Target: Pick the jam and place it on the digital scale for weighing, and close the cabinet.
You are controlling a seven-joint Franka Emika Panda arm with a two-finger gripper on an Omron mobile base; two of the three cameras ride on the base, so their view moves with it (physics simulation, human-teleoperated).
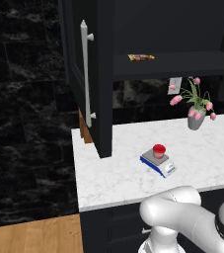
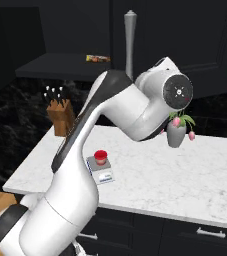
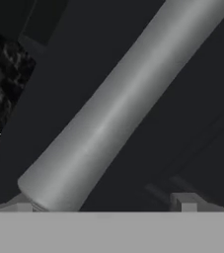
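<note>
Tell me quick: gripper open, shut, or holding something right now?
Gripper: open, holding nothing; the cabinet's silver bar handle lies close in front of it. The jam sits on the digital scale.

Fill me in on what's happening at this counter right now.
The jam already sits on the digital scale on the white counter. The cabinet above is open, one door swung out over the counter's left end. The arm is raised toward the other door, and its open gripper is right up against that door's silver bar handle, not clamped on it.
</note>
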